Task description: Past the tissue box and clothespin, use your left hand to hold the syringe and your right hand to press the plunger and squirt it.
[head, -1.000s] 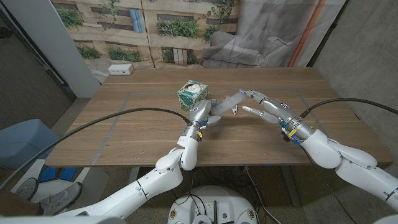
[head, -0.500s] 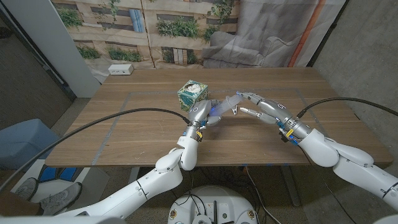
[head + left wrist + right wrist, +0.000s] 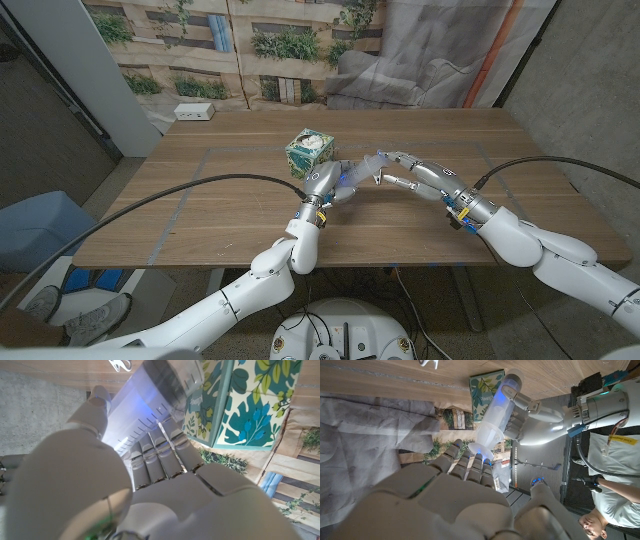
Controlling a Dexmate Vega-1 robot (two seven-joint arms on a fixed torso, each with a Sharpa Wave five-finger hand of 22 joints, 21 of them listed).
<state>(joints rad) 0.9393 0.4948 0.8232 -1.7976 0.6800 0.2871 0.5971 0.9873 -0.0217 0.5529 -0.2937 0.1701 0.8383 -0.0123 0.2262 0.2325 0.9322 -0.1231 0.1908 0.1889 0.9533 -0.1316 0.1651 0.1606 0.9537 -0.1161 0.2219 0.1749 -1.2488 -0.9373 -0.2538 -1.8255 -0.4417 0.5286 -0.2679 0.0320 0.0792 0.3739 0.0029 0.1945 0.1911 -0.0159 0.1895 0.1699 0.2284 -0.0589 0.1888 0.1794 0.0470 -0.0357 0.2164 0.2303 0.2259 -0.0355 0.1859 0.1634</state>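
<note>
Left hand (image 3: pixel 326 185) gripping, right hand (image 3: pixel 405 170) pressing.

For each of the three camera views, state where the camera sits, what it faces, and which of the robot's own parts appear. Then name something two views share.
Head view: on the robot's head, looking down at the wooden table; both arms show.
Left wrist view: behind the left hand, facing the syringe and tissue box.
Right wrist view: behind the right hand, facing the syringe's end.
Shared: both wrist views show syringe and tissue box.

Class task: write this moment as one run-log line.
left hand: holds syringe raised | right hand: fingers at plunger end | tissue box: on table behind
</note>
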